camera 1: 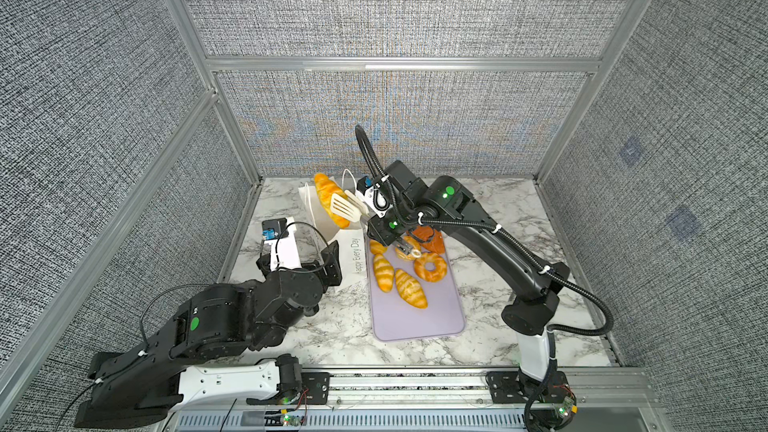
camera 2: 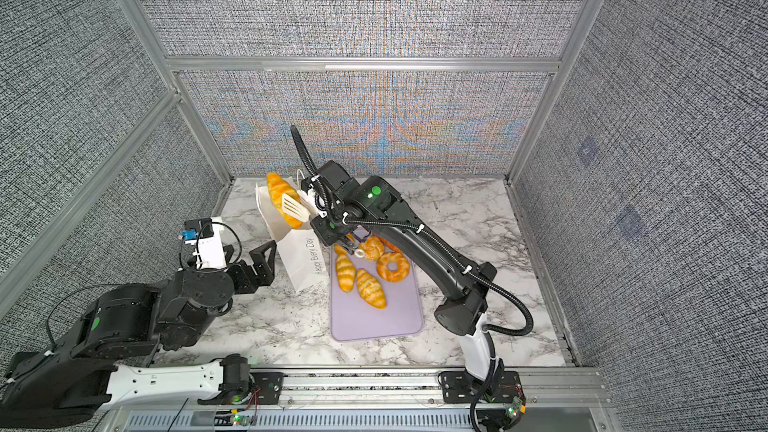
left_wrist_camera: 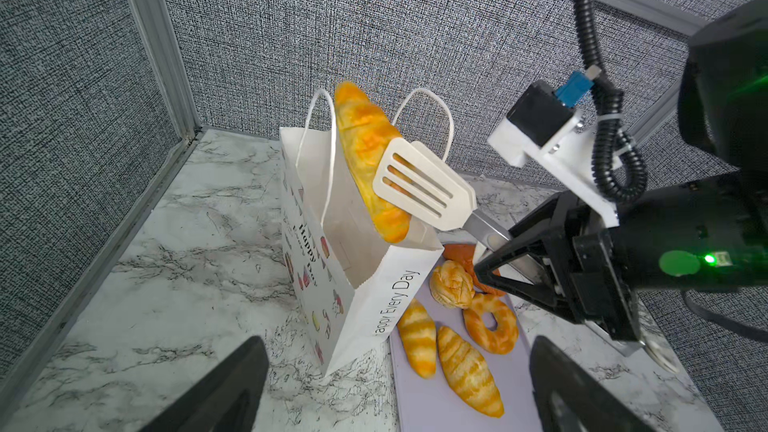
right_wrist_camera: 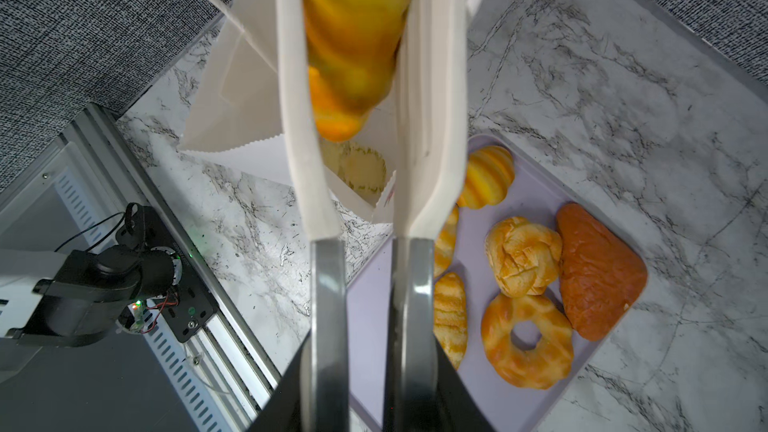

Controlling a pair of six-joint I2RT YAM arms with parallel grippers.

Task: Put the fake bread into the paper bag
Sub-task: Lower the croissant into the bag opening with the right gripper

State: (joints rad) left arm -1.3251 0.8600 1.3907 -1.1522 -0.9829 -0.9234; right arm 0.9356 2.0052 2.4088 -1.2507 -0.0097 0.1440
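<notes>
White slotted tongs [left_wrist_camera: 424, 182], squeezed by the right pincer [left_wrist_camera: 494, 247], are clamped on a long striped croissant [left_wrist_camera: 370, 168], held end-down over the paper bag [left_wrist_camera: 374, 284] mouth for dropping in. The left pincer [left_wrist_camera: 392, 367] is spread empty beside the bag. Other pastries [camera 1: 409, 288] are seen on the lilac tray [camera 1: 415, 317].
</notes>
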